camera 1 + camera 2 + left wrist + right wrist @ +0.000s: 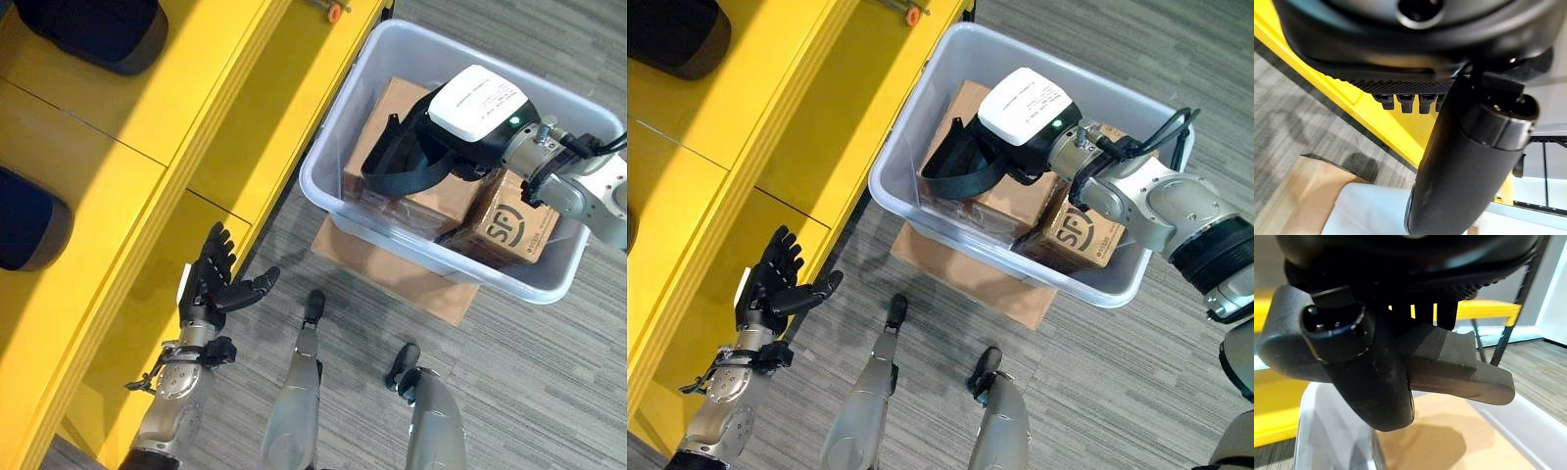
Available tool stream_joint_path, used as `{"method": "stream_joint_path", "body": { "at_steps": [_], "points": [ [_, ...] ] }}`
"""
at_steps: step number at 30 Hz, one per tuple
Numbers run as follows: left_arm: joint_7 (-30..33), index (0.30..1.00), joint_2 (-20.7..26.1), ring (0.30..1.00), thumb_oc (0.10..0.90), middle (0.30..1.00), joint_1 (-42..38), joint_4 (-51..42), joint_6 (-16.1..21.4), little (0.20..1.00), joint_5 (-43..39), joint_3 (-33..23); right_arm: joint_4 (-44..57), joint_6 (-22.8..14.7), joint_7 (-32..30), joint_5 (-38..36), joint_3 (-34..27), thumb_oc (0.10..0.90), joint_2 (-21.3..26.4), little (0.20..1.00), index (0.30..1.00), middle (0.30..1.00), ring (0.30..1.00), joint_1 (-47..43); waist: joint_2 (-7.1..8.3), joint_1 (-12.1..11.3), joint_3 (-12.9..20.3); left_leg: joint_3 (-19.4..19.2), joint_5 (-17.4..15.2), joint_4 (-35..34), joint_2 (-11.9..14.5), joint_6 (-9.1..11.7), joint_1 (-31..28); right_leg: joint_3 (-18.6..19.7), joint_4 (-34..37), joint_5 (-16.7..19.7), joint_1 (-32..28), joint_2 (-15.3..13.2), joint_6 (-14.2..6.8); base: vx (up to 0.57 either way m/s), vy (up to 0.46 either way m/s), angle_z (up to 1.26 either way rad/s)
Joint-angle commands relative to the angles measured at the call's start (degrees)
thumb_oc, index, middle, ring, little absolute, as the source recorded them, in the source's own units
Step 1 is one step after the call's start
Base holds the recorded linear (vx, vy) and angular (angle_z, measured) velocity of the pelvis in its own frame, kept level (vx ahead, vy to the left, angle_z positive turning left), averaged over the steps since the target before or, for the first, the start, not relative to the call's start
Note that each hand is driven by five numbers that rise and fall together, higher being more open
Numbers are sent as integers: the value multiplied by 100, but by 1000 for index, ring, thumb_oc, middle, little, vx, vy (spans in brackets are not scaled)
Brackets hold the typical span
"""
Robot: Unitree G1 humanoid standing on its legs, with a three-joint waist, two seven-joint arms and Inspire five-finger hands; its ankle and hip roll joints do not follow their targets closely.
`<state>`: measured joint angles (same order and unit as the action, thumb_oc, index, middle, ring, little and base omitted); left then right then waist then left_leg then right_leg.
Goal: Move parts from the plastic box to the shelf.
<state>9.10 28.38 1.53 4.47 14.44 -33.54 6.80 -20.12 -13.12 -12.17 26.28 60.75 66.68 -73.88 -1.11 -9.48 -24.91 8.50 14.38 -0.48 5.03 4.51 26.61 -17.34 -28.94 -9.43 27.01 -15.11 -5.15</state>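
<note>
Dark right robot hand (1376, 382) apparently clamped on black part (965, 157) over plastic box (921, 211); left robot hand (217, 279) spread, empty.

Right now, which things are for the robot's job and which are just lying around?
For the job: plastic box, dark part in the right hand, yellow shelf, left hand.
Just lying about: cardboard boxes in the plastic box, flat cardboard under it.

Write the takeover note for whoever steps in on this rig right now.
Left robot hand: open, holding nothing, beside the yellow shelf.
Right robot hand: over the plastic box, closed on a dark grey part.
Cardboard boxes are in the plastic box.
Done: part gripped.
Left: carry it to the shelf, release it, then return to the plastic box.
</note>
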Motion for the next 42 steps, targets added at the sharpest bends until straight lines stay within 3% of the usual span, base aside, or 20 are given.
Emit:
{"method": "stream_joint_path", "body": {
  "at_steps": [1, 2, 7, 8, 18, 19, 24, 34, 42],
  "points": [
    [-169, 1000, 332, 1000, 900, 1000, 77, -231, 335, 1000, 51, -128, 100, -3, -364, -574, -640, 400, 87, 300, 300, 300, 300, -313, 418, -47, 605, -215, -1017, -198, 153, 192, -1122, 200, 1798, 1299, -1018, -69, -608, 38, 62, -13],
    [-245, 1000, 316, 1000, 900, 1000, 139, -252, 323, 1000, 74, -155, 222, -44, -390, -709, -1012, 400, 59, 300, 300, 300, 300, -17, 449, 32, 785, -276, -1013, -324, 144, 204, -1295, 185, 2089, 1426, -1230, -96, -660, 20, 49, -9],
    [-278, 1000, 394, 1000, 900, 1000, 199, -312, 314, 1000, 255, -181, 274, -60, -431, -964, -1614, 400, -96, 300, 300, 300, 300, 418, 521, 101, 998, -370, -1035, -439, 156, 207, -1566, 220, 2455, 1595, -1538, -72, -716, 38, 35, -11],
    [-247, 1000, 395, 1000, 900, 1000, 169, -311, 325, 1000, 384, -195, 268, -114, -430, -1220, -1936, 400, -312, 300, 300, 300, 300, 623, 539, 149, 1102, -420, -1054, -452, 176, 197, -1663, 271, 2505, 1654, -1600, -67, -736, 33, 28, -9],
    [-170, 1000, 409, 1000, 900, 1000, -100, -437, 405, 1000, 645, -184, 319, -142, -278, -1853, -2822, 400, -919, 300, 300, 300, 300, 1404, 611, 297, 1438, -607, -1205, -452, 232, 139, -2099, 405, 2532, 1663, -1905, -67, -771, 32, 30, -11],
    [-87, 1000, 455, 1000, 900, 1000, -231, -533, 466, 1000, 780, -184, 233, -169, -344, -2020, -3031, 400, -1176, 300, 300, 300, 300, 1517, 620, 331, 1503, -667, -1272, -452, 254, 114, -2236, 476, 2532, 1656, -1967, -70, -785, 43, 28, -18],
    [97, 1000, 565, 1000, 900, 1000, -394, -695, 551, 1000, 1111, -280, 137, -188, -333, -2179, -3248, 400, -1514, 300, 300, 300, 300, 1704, 627, 381, 1614, -788, -1355, -452, 292, 90, -2435, 594, 2512, 1628, -2046, -36, -784, 35, 16, -19],
    [1005, 1000, 1192, 1000, 900, 1000, -1050, -895, 650, 1000, 2981, -388, -73, -277, -304, -2620, -3644, 400, -2183, 300, 300, 300, 300, 2192, 606, 508, 1885, -968, -1525, -452, 348, 69, -2847, 759, 2473, 1455, -2293, -14, -800, 36, 11, -8],
    [1748, 1000, 1649, 1000, 900, 1000, -1558, -965, 502, 1000, 4418, -354, -127, -341, -287, -2798, -3653, 400, -2370, 300, 300, 300, 300, 2388, 594, 560, 1979, -1000, -1591, -452, 359, 75, -2968, 777, 2484, 1378, -2419, -11, -804, 13, 2, -2]
  ]
}}
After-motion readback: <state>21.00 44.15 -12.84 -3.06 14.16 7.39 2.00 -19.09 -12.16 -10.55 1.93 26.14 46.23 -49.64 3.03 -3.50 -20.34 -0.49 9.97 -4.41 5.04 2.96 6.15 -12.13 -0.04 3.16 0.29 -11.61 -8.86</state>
